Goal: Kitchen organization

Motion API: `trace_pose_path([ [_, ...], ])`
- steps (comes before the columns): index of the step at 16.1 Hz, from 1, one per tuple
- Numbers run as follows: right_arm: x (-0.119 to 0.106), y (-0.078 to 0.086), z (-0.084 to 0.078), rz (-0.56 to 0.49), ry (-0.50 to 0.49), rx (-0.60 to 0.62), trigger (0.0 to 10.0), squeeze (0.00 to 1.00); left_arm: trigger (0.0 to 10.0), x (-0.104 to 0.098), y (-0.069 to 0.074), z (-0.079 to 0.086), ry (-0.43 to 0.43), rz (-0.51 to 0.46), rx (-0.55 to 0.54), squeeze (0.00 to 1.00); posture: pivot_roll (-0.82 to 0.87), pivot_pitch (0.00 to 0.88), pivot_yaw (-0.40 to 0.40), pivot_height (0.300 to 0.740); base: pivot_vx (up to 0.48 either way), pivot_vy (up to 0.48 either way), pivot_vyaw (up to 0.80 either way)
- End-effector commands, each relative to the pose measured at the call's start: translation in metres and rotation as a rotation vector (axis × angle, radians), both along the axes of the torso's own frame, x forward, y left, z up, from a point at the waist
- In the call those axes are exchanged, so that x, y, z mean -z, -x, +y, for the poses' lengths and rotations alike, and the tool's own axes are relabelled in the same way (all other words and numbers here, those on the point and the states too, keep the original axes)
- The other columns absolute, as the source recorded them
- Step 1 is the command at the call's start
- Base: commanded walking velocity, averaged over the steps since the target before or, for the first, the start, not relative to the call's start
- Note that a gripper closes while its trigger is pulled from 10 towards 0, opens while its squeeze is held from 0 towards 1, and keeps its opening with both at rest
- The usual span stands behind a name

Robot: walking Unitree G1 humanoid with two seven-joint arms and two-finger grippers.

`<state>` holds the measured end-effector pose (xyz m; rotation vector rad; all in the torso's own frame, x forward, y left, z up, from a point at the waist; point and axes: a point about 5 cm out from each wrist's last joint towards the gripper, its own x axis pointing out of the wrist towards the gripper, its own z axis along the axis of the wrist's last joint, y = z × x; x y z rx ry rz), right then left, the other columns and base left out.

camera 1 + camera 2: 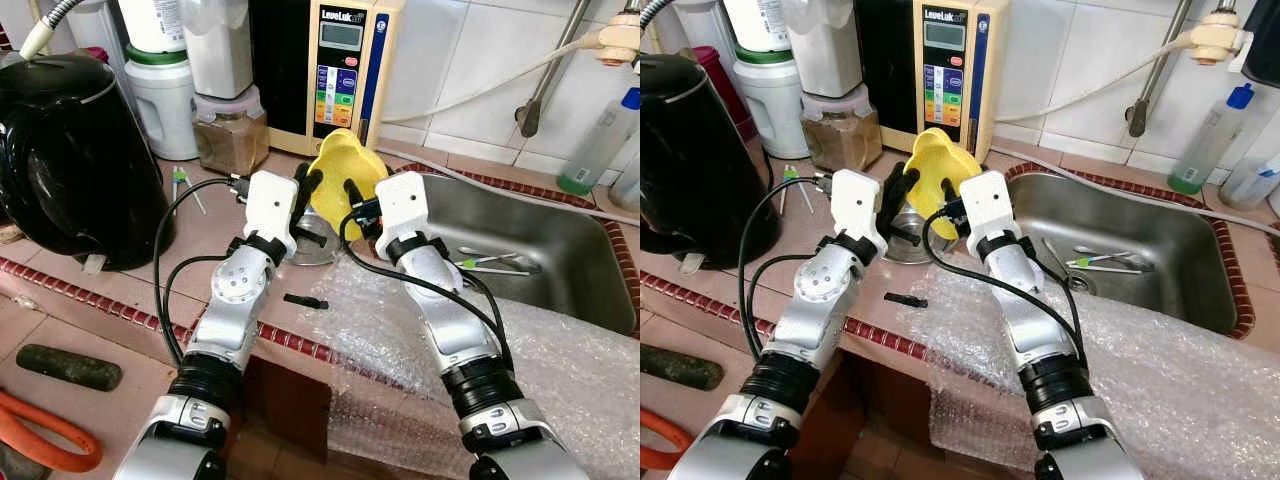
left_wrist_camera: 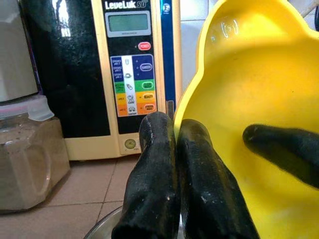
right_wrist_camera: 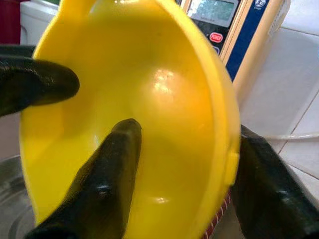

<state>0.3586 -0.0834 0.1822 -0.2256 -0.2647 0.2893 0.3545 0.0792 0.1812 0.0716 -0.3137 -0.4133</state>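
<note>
A yellow plastic bowl [image 1: 345, 172] is held up on its side above the counter, its hollow facing me. My left gripper [image 1: 308, 182] is shut on the bowl's left rim; in the left wrist view its fingers [image 2: 154, 164] press together at the rim of the bowl [image 2: 259, 89]. My right gripper [image 1: 356, 196] is open around the right rim. In the right wrist view one of its fingers [image 3: 112, 169] lies inside the bowl [image 3: 164, 99] and the other sits outside the wall. A round steel dish [image 1: 312, 246] rests on the counter just below.
A black kettle [image 1: 70, 160] stands at the left and a water ioniser [image 1: 340, 70] against the wall behind the bowl, with a jar [image 1: 230, 135] beside it. The steel sink [image 1: 560, 300] with utensils lies to the right. Bubble wrap [image 1: 400, 320] covers the counter front. A small black piece [image 1: 305, 300] lies near the edge.
</note>
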Motion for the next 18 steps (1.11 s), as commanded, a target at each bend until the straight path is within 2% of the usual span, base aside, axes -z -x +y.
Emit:
trace_pose_path([
  [1, -0.006, -0.003, 0.002, -0.025, 0.011, -0.003, 0.0, 0.00, 0.0, -0.006, 0.001, -0.002, -0.007, -0.025, -0.001, 0.00, 0.19, 0.000, -0.040, 0.740, 0.000, 0.000, 0.00],
  [13, 0.003, -0.005, -0.016, -0.028, 0.049, 0.089, 0.0, 0.00, 0.0, -0.006, 0.007, -0.010, 0.012, -0.021, 0.033, 0.00, 0.19, 0.000, -0.040, 0.740, 0.000, 0.000, 0.00],
  [15, 0.004, -0.006, -0.018, -0.025, 0.054, 0.102, 0.0, 0.00, 3.8, -0.004, 0.009, -0.015, 0.020, -0.010, 0.056, 0.00, 0.19, 0.000, -0.038, 0.740, 0.000, 0.000, 0.00],
  [16, 0.004, -0.006, -0.018, -0.026, 0.055, 0.103, 0.0, 0.00, 3.8, -0.004, 0.009, -0.015, 0.020, -0.009, 0.059, 0.00, 0.19, 0.000, -0.037, 0.740, 0.000, 0.000, 0.00],
  [17, 0.004, -0.006, -0.019, -0.026, 0.050, 0.110, 0.0, 0.00, 9.0, -0.005, 0.011, -0.019, 0.050, 0.002, 0.103, 0.00, 0.19, 0.000, -0.036, 0.740, 0.000, 0.000, 0.00],
  [18, 0.005, -0.006, -0.021, -0.025, 0.044, 0.116, 0.0, 0.00, 10.0, -0.006, 0.015, -0.023, 0.091, 0.012, 0.165, 1.00, 0.19, 0.000, -0.035, 0.740, 0.000, 0.000, 0.00],
])
